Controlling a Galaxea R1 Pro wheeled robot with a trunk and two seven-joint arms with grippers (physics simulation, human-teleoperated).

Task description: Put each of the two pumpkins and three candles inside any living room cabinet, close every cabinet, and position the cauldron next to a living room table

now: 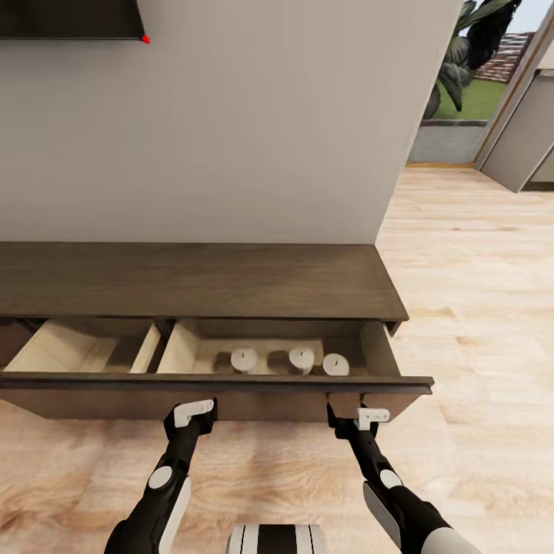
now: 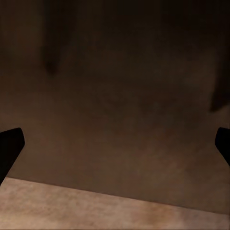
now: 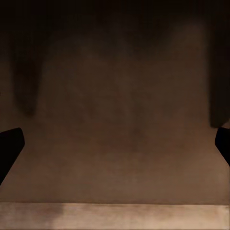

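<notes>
Three stubby grey-beige candles (image 1: 291,361) sitting inside open pale-wood drawer (image 1: 215,382) of long dark-brown wood cabinet (image 1: 192,281). Left gripper (image 1: 194,413) and right gripper (image 1: 362,417), both spread wide and empty, pressing against drawer front. Advice: push evenly, both arms together, straight toward cabinet.

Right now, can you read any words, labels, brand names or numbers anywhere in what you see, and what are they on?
None: no text, label, brand or number can be read in any view.
The cabinet top and drawer front are plain dark wood.
The three candles in the open drawer carry no markings.
The dark panel high on the wall is blank, with a red dot at its corner.
</notes>
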